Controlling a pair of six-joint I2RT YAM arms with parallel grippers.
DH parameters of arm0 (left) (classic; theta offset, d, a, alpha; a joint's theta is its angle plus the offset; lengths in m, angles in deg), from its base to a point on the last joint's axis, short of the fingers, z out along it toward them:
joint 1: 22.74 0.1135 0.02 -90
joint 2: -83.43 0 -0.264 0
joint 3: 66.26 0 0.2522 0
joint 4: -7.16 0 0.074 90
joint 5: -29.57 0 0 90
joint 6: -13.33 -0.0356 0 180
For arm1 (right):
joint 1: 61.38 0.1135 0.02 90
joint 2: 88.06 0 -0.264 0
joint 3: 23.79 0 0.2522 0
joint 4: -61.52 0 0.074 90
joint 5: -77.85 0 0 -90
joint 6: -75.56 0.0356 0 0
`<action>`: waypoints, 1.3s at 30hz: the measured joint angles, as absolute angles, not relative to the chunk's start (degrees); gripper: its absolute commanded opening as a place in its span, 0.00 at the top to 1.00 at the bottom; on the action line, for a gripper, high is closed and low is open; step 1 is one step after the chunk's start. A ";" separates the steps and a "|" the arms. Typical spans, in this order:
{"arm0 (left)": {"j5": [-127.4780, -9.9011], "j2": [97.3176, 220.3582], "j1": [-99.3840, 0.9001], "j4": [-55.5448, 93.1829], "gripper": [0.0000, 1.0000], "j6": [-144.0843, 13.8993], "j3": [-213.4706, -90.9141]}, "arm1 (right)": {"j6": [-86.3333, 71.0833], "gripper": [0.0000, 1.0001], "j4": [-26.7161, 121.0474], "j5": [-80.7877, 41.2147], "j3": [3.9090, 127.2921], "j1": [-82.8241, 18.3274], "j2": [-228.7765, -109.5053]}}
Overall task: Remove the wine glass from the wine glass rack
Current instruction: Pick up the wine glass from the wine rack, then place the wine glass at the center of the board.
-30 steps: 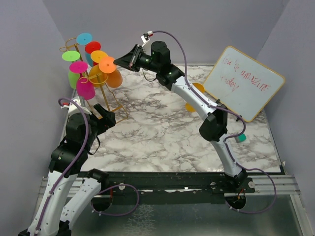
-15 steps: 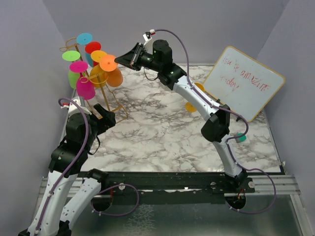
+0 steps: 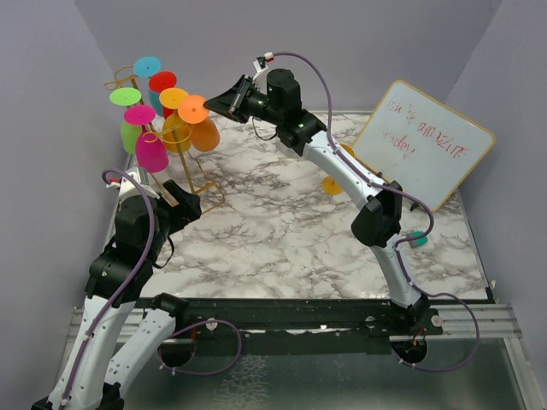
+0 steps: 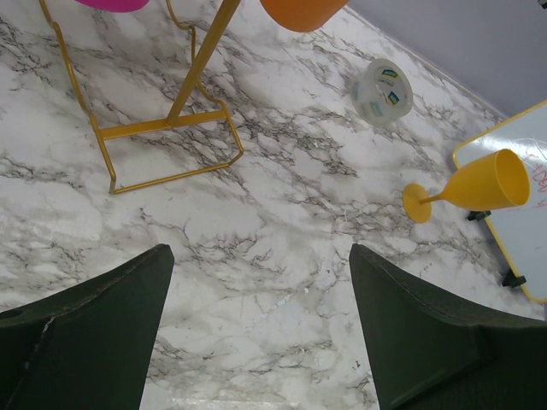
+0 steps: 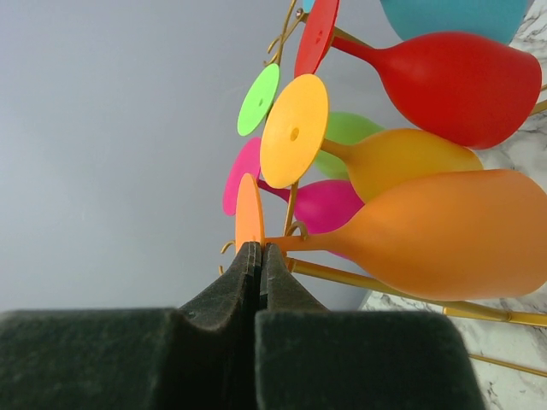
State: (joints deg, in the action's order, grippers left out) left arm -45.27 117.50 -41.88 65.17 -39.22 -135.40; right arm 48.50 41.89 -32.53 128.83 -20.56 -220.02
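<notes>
The gold wire wine glass rack (image 3: 190, 171) stands at the table's far left and carries several coloured glasses. An orange wine glass (image 3: 203, 134) hangs upside down on its right side, foot disc up. My right gripper (image 3: 208, 104) reaches in from the right and is shut on the rim of that foot. In the right wrist view the right gripper (image 5: 261, 248) pinches the orange disc edge-on, and the orange wine glass (image 5: 444, 235) has its stem in a curled rack loop. My left gripper (image 4: 261, 329) hovers open over bare marble, near the rack's base (image 4: 162, 128).
Green, pink, blue, red and yellow glasses (image 3: 152, 154) crowd the rack beside the orange one. A yellow glass (image 4: 479, 184) stands upright near the whiteboard (image 3: 425, 143). A tape roll (image 4: 382, 90) sits on the marble. Purple walls close in on the left and back.
My right gripper has shifted slightly right and up with the orange glass's foot in it, and the glasses on the rack swayed with it. The left arm has not moved.
</notes>
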 measured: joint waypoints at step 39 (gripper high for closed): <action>-58.58 120.53 -41.88 59.47 0.15 -39.85 -135.59 | 33.33 1.00 42.05 -30.14 96.55 -21.78 -192.66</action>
